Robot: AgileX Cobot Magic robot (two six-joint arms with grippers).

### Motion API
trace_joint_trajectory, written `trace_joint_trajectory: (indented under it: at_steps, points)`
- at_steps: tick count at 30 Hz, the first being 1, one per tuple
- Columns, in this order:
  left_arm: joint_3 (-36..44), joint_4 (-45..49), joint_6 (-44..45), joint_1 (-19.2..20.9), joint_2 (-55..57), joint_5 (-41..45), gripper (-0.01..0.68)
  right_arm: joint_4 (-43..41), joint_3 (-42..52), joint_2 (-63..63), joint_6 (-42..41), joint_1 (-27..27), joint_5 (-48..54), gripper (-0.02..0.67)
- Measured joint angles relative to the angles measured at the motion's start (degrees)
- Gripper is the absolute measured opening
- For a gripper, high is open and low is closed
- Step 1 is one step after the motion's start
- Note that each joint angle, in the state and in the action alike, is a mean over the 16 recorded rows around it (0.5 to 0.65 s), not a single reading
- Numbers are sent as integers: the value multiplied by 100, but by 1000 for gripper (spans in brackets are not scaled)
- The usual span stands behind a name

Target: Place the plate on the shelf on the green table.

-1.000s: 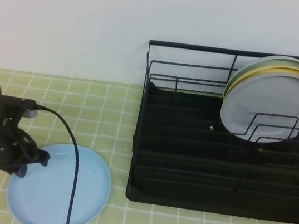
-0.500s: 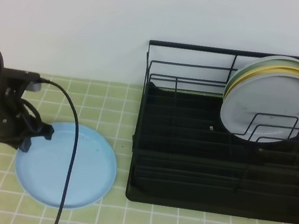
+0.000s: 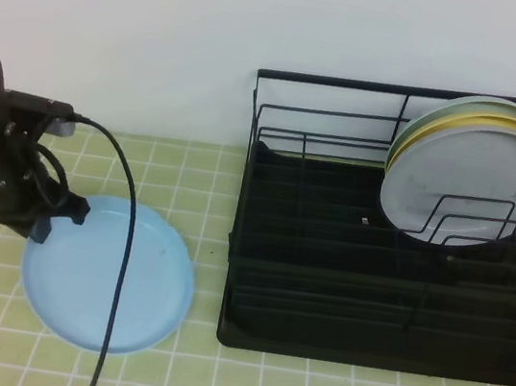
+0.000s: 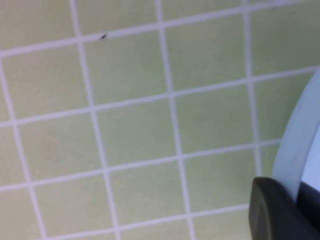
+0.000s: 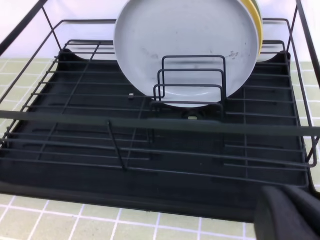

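While clamped on the nine-o'clock rim of the sky-blue plate point(image 3: 110, 276), left pincer point(image 3: 58, 218) sits at far left, jaws together on the edge, dark fingertip point(image 4: 272, 210) against pale rim in wrist view. Plate low over or on the tiled green desk point(image 3: 221, 178), cannot tell which, well left of the black wire dish rack point(image 3: 321, 290). Inside rack, toward two o'clock: grey-white plate point(image 3: 469, 181) leaning upright behind wire dividers point(image 3: 472, 220), yellow plate point(image 3: 473, 118) behind it. Right pincer point(image 5: 292, 215) closed, empty, near rack's front edge. Step in hand: grasp secured, likely lifting. Next: raise, carry toward three o'clock, tip upright into a free slot.
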Motion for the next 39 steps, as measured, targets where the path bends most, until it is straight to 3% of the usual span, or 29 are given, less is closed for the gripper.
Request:
trace_joint_trajectory:
  at_steps: [15,22,26,31,39]
  points:
    - [-34,228,-67,0,-1159,-621,0,7,0,0,0,0,-11,10]
    - [-34,-878,766,-10,-2121,-1082,0,414,-18,0,-91,0,17,10]
    - [-34,-2164,1758,-126,-2516,-1217,0,1242,-126,0,-487,0,28,10]
    - [-34,-3909,3043,-510,-2783,-1331,0,2852,-413,0,-1508,0,134,10]
    - [-34,-5783,4459,-1555,-2840,-1546,0,5419,-1013,0,-3558,0,576,74]
